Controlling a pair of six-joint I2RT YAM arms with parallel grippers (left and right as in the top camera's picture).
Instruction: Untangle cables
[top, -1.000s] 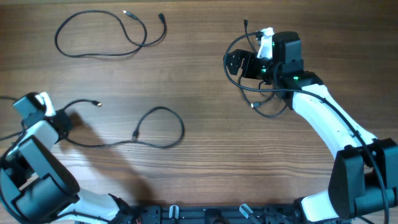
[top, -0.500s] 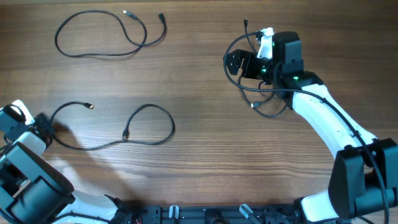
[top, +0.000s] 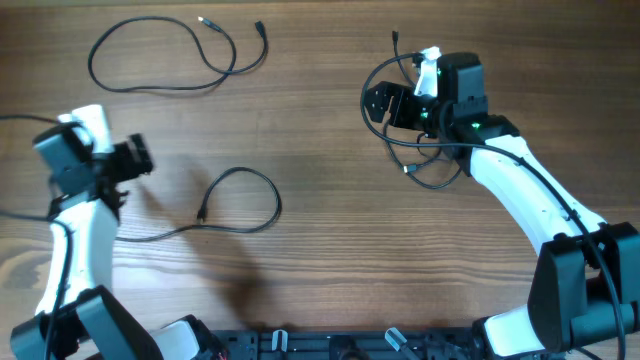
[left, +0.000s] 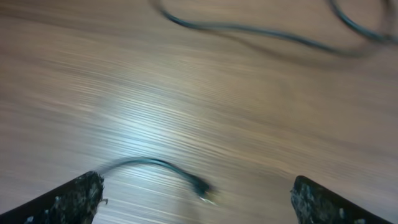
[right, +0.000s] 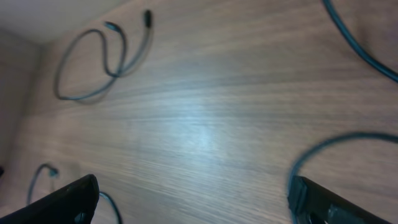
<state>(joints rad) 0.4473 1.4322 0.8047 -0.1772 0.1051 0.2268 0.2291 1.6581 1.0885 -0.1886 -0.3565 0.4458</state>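
Overhead, nearest the robot's base, a thin black looped cable (top: 278, 203) lay on the brown wood-grain table (top: 320, 290) at about 8 o'clock from its centre, with one metal plug tip at the loop's 9 o'clock side. Just beyond, at 9 o'clock, the left gripper (top: 135, 158), black-fingered with a white head, was apart from that loop. The left wrist view showed its fingertips (left: 74, 199) spread wide and released, with a blurred plug end (left: 202, 190) on the wood between them. At 2 o'clock the right gripper (top: 378, 103) was likewise spread wide in the right wrist view, gripping nothing visible. A second thin black cable (top: 437, 187) curled around it; whether they touched could not be told. Farthest, at 11 o'clock, a third thin black cable (top: 160, 91) lay in a loose loop, well apart from the others.
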